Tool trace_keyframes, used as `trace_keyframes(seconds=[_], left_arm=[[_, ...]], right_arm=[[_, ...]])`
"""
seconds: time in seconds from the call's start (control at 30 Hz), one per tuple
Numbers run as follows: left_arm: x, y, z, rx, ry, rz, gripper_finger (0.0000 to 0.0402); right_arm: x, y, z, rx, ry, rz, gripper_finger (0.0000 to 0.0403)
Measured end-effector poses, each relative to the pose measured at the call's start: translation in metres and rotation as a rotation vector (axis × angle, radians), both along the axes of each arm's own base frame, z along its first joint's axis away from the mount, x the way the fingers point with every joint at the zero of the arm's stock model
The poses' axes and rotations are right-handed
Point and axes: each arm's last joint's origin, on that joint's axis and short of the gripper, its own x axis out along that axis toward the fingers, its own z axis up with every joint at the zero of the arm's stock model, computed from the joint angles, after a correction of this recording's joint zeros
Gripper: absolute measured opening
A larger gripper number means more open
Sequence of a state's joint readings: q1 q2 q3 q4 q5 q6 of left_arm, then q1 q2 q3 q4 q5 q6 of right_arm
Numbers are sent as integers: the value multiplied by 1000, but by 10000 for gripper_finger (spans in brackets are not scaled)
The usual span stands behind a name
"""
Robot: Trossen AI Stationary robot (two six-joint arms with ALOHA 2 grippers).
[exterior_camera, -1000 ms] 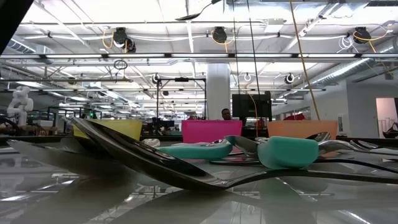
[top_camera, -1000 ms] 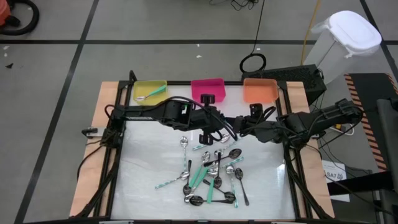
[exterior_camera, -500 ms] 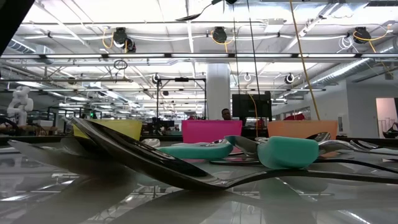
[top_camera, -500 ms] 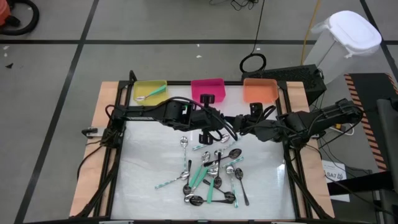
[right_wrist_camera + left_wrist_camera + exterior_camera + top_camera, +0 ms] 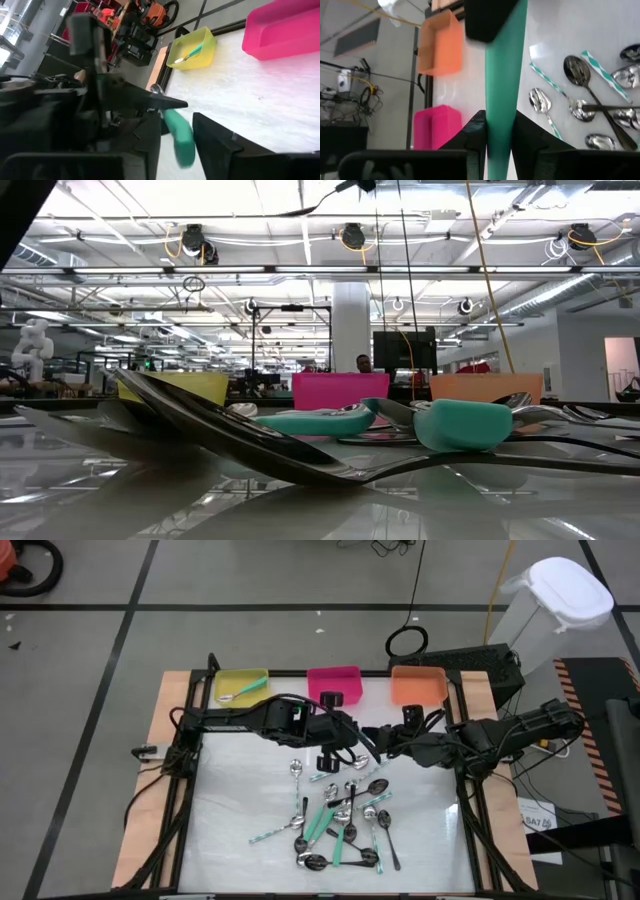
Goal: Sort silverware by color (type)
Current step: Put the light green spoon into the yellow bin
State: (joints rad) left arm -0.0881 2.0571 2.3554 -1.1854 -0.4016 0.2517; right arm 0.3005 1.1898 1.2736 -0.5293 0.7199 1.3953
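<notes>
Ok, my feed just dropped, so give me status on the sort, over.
Left gripper shut on teal-handled spoon, held in mid-air. Right gripper at its other end. One spoon in yellow bin, spoon pile unsorted. Nothing in the way.

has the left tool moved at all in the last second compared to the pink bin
No, not visibly. In the high view the left tool, shut on a teal spoon, has not visibly moved compared to the pink bin, which stays put.

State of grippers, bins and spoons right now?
Left gripper: shut on teal spoon, lifted.
Right gripper: open around its handle.
Yellow bin: holds one spoon.
Pink bin: empty.
Orange bin: empty.
Spoon pile: loose on table, overlapping.
</notes>
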Motion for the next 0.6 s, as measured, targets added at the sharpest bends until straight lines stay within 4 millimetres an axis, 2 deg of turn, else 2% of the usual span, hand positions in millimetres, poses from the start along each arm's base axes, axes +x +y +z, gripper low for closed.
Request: trace_keyframes(seconds=[0.33,0.6], left_arm=[[-20,27,0,-69,136,69,59],[-38,80,4,-104,181,247,59]], right_arm=[[-29,-7,15,-44,24,112,154],[-62,-16,25,-98,61,211,155]])
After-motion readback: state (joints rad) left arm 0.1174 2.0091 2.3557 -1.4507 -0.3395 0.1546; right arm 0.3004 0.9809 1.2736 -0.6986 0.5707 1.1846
